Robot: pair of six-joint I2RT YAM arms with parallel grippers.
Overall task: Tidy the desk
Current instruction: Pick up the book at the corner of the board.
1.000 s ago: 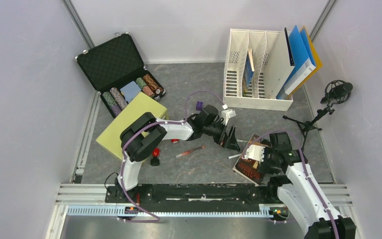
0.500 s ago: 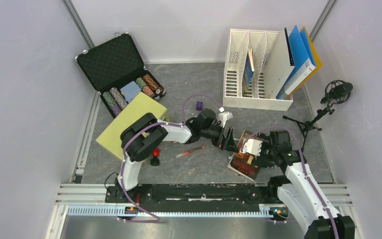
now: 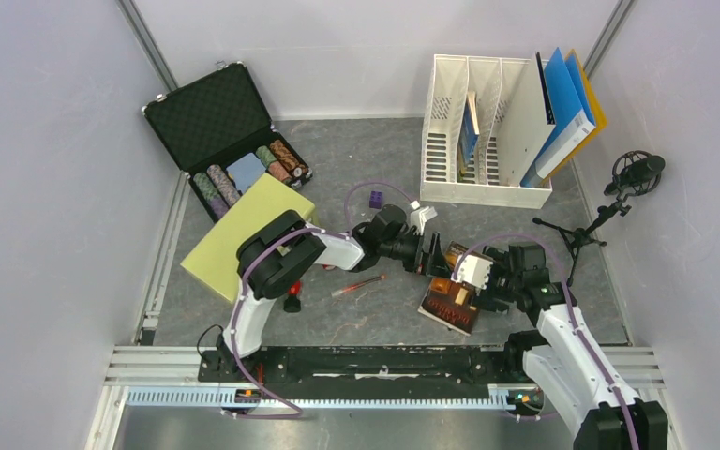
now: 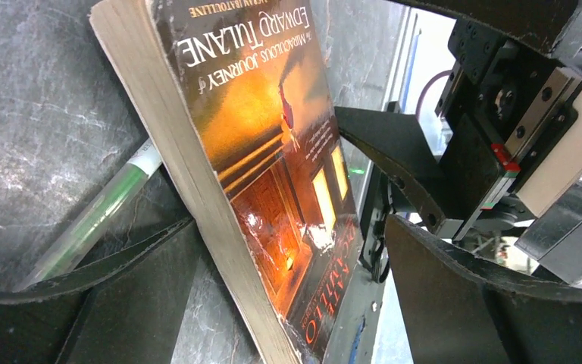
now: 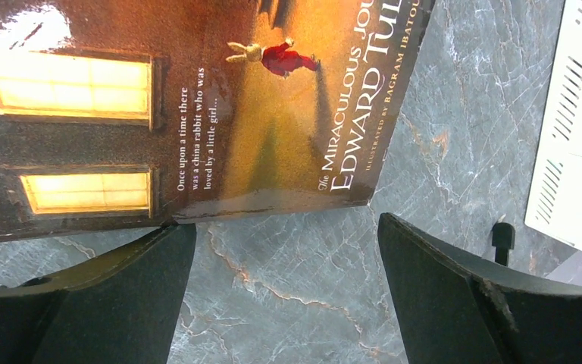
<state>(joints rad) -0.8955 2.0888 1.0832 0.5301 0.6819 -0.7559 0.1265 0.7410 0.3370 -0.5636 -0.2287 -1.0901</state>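
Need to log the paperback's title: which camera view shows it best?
Left wrist: the paperback is close up and its whole title, The Miraculous Journey of Edward Tulane, reads clearly, though upside down and slanted. Right wrist sees the cover flat-on but crops the title. Top external shows it small, lettering unreadable.

The desk point(image 3: 356, 159) lies flat, dark grey with marbled veining.
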